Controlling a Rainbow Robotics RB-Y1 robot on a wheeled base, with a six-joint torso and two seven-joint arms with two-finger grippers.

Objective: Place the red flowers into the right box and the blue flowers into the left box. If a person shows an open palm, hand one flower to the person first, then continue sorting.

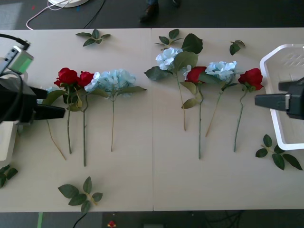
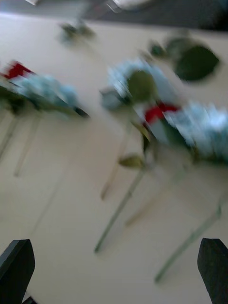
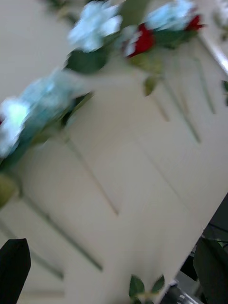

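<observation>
**Flowers Laid Out, Both Arms Poised at the Table's Edges**

From where I stood, nothing had been sorted: every flower lay on the table (image 1: 142, 180). The right gripper (image 2: 114, 270) hung at the right edge, over the right box (image 1: 285, 61), its fingers spread wide and holding nothing. The left gripper (image 3: 114, 270) sat at the far left, just as spread and just as empty, near the corner of the left box (image 1: 7, 142).

The nearest job for the right arm looked to be the red rose (image 1: 251, 77) lying just beside the white box, its stem running toward the robot. I'd have gone for the bare stem below the leaves (the bloom would crush), fingers set across the stem and not along it, and kept clear of the pale blue bloom (image 1: 221, 69) whose leaves touched the rose's.

On the left, two red roses (image 1: 73, 77) lay pressed against a blue cluster (image 1: 111, 80), so separating those would need care.
</observation>
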